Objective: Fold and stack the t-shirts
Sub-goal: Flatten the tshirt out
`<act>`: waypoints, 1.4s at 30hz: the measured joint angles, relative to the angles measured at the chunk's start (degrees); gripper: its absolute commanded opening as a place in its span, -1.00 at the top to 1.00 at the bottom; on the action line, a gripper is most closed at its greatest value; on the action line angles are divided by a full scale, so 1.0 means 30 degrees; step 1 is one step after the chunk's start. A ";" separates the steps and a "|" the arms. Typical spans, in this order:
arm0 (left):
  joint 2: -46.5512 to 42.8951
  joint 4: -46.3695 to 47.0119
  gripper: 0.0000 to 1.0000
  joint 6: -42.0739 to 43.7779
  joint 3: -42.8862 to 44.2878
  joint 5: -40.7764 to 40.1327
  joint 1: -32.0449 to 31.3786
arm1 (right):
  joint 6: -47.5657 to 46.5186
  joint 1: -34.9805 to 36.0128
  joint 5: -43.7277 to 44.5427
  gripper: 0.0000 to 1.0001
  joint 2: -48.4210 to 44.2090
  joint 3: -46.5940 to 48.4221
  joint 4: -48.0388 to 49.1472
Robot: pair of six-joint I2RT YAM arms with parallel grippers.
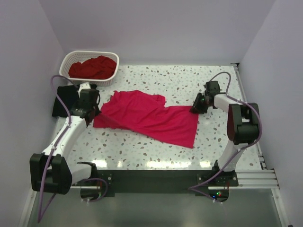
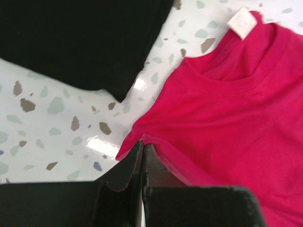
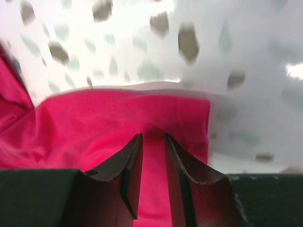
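Note:
A bright pinkish-red t-shirt lies spread and rumpled in the middle of the table. My left gripper is shut on its left edge near the collar, where a white label shows. My right gripper sits at the shirt's far right corner, its jaws opening just over a puckered fold of the pink cloth. A black t-shirt lies just left of the pink one, mostly hidden under the left arm in the top view. A darker red t-shirt is heaped in the basket.
The white lattice basket stands at the back left corner. White walls close in the speckled table on the left, back and right. The arm bases are bolted to a dark rail at the near edge.

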 measured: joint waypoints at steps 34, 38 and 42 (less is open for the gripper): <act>-0.0517 0.1049 1.00 0.0612 -0.0313 0.3599 0.0000 | 0.1617 0.6419 0.6761 0.06 -0.8903 -0.6360 -0.6135; -0.0612 0.1056 1.00 0.0612 -0.0335 0.3599 0.0000 | 0.2543 0.6484 0.6776 0.10 -0.8888 -0.6375 -0.5683; -0.0750 0.1064 1.00 0.0619 -0.0408 0.3643 0.0000 | 0.3155 0.6659 0.6783 0.14 -0.8517 -0.6484 -0.5282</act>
